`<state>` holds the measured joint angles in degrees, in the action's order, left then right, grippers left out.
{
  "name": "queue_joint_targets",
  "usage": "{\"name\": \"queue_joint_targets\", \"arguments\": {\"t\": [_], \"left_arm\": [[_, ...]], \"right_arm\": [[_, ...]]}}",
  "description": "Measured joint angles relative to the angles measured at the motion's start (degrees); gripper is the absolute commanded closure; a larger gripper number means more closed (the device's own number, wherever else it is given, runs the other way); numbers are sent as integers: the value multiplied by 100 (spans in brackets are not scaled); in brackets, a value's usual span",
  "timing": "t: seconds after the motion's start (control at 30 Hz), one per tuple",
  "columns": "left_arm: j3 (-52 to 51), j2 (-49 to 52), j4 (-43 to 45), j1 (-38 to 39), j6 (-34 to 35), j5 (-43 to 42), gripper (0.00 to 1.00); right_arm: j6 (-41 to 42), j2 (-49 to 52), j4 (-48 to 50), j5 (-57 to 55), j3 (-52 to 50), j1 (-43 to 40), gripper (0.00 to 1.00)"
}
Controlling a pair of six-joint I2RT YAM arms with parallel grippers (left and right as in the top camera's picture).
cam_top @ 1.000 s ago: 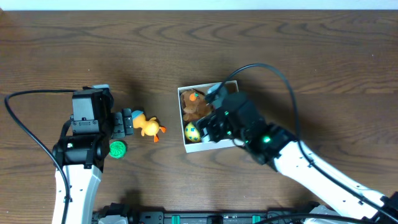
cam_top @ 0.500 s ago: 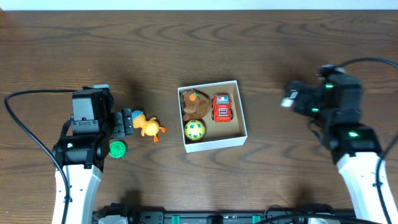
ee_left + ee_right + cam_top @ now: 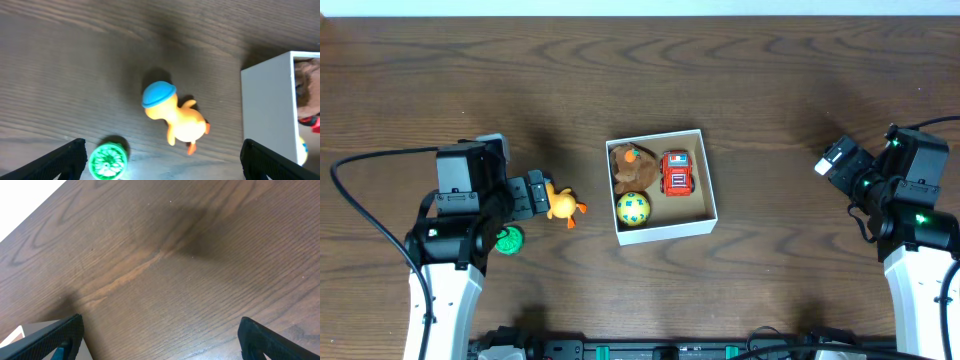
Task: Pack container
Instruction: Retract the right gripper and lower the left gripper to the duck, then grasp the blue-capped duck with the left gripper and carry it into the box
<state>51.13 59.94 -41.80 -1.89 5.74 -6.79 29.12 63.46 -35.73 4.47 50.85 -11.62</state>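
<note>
The container is a small white box with a tan inside, at the table's middle. It holds a brown plush toy, a red toy car and a yellow-green ball. An orange duck with a blue cap lies left of it, apart from the box. In the left wrist view the duck lies just ahead of my open left gripper, with the box wall at the right. My left gripper is empty. My right gripper is open and empty, far right of the box.
A green round toy lies on the table beside my left gripper; it shows in the left wrist view near the left finger. The right wrist view shows bare wood and a box corner at the bottom left.
My right arm has pulled away from the box to the far right, leaving the red car inside it. My left gripper has moved a little right, toward the duck.
</note>
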Motion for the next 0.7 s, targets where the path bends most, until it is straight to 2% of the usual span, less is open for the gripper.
{"name": "queue_joint_targets", "arguments": {"t": [0.03, 0.13, 0.4, 0.7], "left_arm": [[0, 26, -4, 0, 118, -39, 0], [0, 131, -70, 0, 623, -74, 12], [2, 1021, -219, 0, 1908, -79, 19], [2, 2402, -114, 63, 2809, -79, 21]], "right_arm": [[2, 0, -2, 0, 0, 0, 1], [4, 0, -2, 0, 0, 0, 1], [4, 0, -4, 0, 0, 0, 1], [4, 0, -7, 2, 0, 0, 1]]}}
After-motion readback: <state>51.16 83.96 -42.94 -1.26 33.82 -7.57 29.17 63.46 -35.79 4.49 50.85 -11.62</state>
